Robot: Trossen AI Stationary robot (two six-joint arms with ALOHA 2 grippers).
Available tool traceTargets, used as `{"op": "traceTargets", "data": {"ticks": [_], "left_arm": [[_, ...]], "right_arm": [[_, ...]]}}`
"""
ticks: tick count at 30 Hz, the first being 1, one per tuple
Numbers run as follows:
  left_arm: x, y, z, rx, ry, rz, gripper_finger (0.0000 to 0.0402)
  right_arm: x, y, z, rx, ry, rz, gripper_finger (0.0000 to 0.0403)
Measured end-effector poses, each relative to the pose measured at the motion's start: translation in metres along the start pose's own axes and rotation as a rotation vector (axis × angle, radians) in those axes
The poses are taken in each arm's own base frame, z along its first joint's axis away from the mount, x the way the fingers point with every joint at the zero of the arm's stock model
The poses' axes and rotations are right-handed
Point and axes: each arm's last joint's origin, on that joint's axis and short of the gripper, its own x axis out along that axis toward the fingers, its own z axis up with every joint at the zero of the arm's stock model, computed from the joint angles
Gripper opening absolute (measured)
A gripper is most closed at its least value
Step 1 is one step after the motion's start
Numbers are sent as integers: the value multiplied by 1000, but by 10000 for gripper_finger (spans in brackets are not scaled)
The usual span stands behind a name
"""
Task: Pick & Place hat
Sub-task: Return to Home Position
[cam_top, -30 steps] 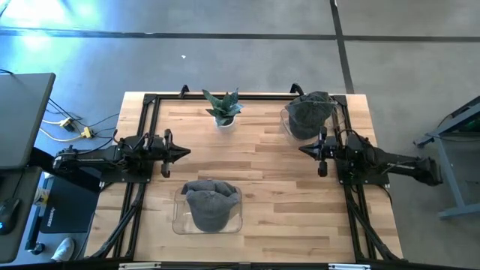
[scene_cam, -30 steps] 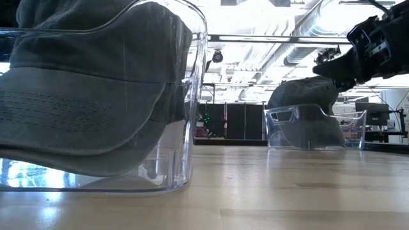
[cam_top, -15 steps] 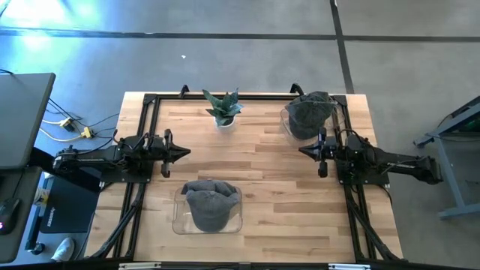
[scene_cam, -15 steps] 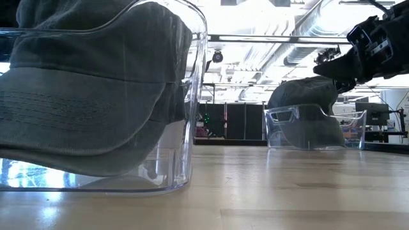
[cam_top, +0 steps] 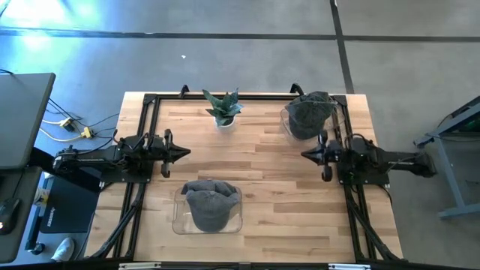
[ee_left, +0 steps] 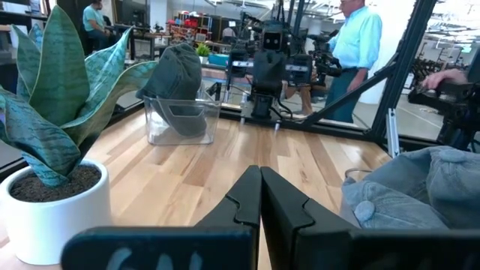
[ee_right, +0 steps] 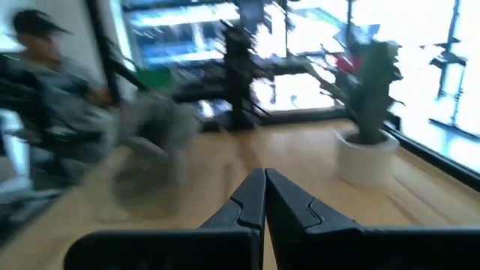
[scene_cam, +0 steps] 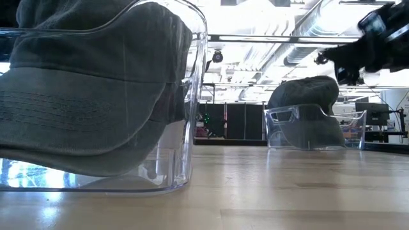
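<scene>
Gray fabric cap (cam_top: 211, 204) sits in the clear plastic bin (cam_top: 178, 221) near the front edge of the light wooden table (cam_top: 262, 180), seen from above. The dark green cap (cam_top: 308, 114) fills a second clear bin (cam_top: 285, 120) at the far right corner (a small potted snake plant (cam_top: 223, 109) stands well apart from it). The left gripper (cam_top: 186, 152) and right gripper (cam_top: 304, 154) hover at opposite sides, pointing inward.

At table level both caps rest in their bins, and the right gripper shows high up near the far one.

Each wrist view shows its fingers pressed together, clenched on nothing.
</scene>
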Motion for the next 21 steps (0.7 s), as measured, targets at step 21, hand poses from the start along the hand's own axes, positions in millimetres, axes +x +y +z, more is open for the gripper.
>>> {"op": "traceTargets", "data": {"ticks": [21], "left_arm": [[0, 0, 0, 0, 0, -6, 1]], "right_arm": [[2, 5, -3, -81, 33, 50, 7]]}}
